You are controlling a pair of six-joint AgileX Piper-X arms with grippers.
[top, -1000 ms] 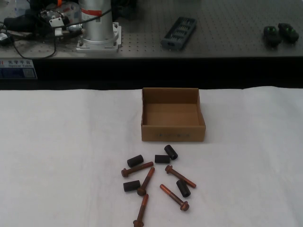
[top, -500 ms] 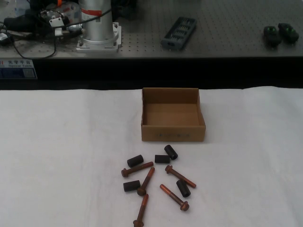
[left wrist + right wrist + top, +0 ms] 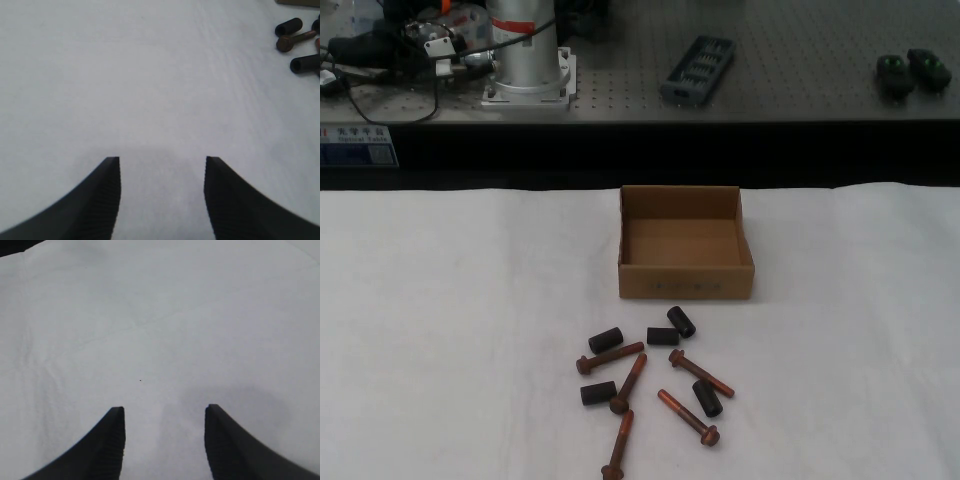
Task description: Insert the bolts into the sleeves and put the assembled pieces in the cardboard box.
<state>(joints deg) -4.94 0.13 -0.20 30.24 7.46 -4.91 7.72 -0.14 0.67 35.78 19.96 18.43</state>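
An open cardboard box (image 3: pixel 686 287) stands mid-table on the white cloth. In front of it lie several copper-coloured bolts (image 3: pixel 689 417) and several short black sleeves (image 3: pixel 605 340), loose and apart, none joined. My left gripper (image 3: pixel 162 162) is open over bare cloth, with a sleeve (image 3: pixel 288 26), a bolt head (image 3: pixel 286 43) and another sleeve (image 3: pixel 303 64) at the far edge of its view. My right gripper (image 3: pixel 164 410) is open above bare wrinkled cloth, nothing between its fingers.
Beyond the cloth runs a dark gap, then a perforated metal bench with a silver cylindrical base (image 3: pixel 526 55), a dark ribbed block (image 3: pixel 697 68) and two small black parts (image 3: pixel 912 70). Bare white cloth (image 3: pixel 440 330) spreads left and right of the parts.
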